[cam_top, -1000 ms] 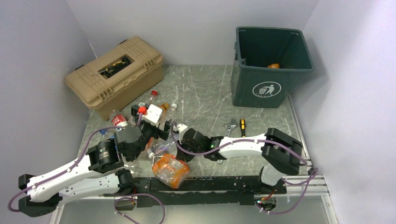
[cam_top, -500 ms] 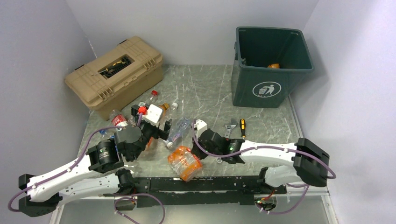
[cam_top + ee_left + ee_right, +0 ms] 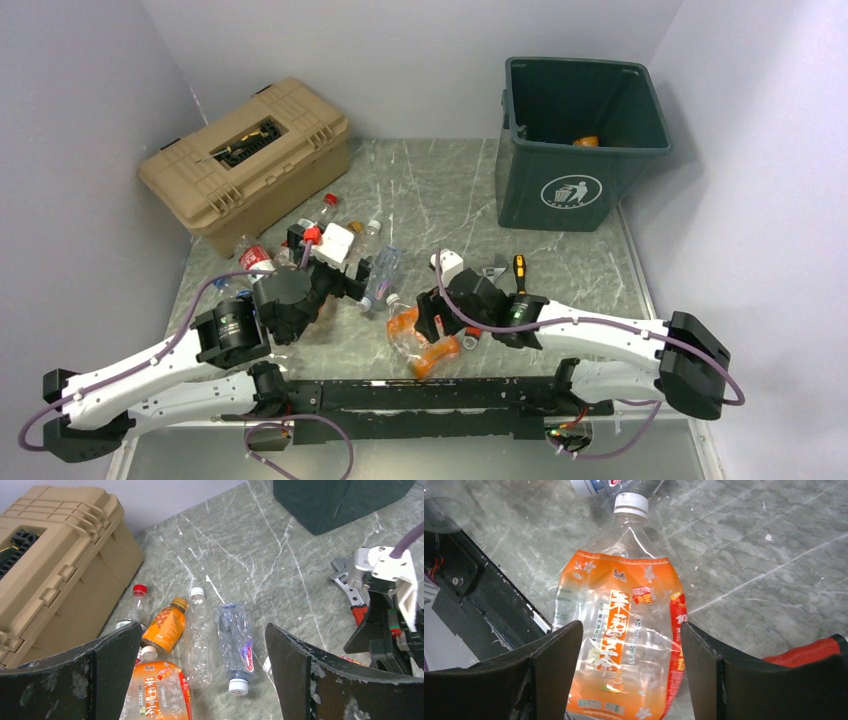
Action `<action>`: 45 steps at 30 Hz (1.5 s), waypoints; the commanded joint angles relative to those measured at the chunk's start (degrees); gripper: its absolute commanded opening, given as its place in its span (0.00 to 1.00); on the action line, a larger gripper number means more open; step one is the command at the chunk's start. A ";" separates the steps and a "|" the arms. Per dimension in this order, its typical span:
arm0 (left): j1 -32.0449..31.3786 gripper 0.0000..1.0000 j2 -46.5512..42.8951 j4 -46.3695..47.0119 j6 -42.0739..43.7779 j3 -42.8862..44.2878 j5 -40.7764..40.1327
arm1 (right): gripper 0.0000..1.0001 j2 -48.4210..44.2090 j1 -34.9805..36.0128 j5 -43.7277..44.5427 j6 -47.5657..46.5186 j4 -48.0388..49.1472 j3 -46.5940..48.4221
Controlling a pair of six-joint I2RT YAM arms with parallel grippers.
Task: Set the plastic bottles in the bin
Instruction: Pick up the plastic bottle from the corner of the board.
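Several plastic bottles lie left of centre. In the right wrist view a crushed clear bottle with an orange label (image 3: pixel 621 630) lies flat on the table between the spread jaws of my right gripper (image 3: pixel 631 627), with no gap on either side. From above, this gripper (image 3: pixel 425 318) hovers over that bottle (image 3: pixel 428 350) near the front edge. My left gripper (image 3: pixel 202 630) is open above a clear bottle with a purple label (image 3: pixel 235 645), a plain clear bottle (image 3: pixel 200 645) and an orange bottle (image 3: pixel 167 625). The dark green bin (image 3: pixel 570 195) stands at the back right with an orange bottle (image 3: pixel 586 141) inside.
A tan toolbox (image 3: pixel 245 160) stands at the back left. A red-handled wrench (image 3: pixel 492 272) and a screwdriver (image 3: pixel 519 272) lie just beyond the right gripper. The black arm rail (image 3: pixel 430 392) runs along the near edge, close to the orange-labelled bottle.
My right gripper has swung to the right and gone from shut to open. The orange-labelled bottle has shifted right along the front edge. The left gripper has edged slightly to the right.
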 commanded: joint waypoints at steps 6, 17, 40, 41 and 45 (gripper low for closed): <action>-0.33 0.99 0.23 0.98 -2.01 1.52 -0.50 | 0.78 6.41 -6.47 -9.98 -4.12 1.18 4.38; -0.31 0.99 -1.00 -10.81 -40.79 -5.03 9.49 | 0.79 3.41 -11.09 -13.82 -1.29 4.01 -0.12; 6.52 0.95 16.94 14.52 -71.52 -24.71 20.71 | 0.66 2.71 -15.70 -22.22 5.60 22.78 -14.54; 8.25 0.94 17.56 15.80 -70.65 -24.54 22.26 | 0.64 2.46 -15.66 -22.11 5.58 22.85 -14.77; 14.15 0.87 21.89 21.21 -68.99 -23.78 27.45 | 0.60 1.07 -15.58 -21.70 5.37 22.98 -15.94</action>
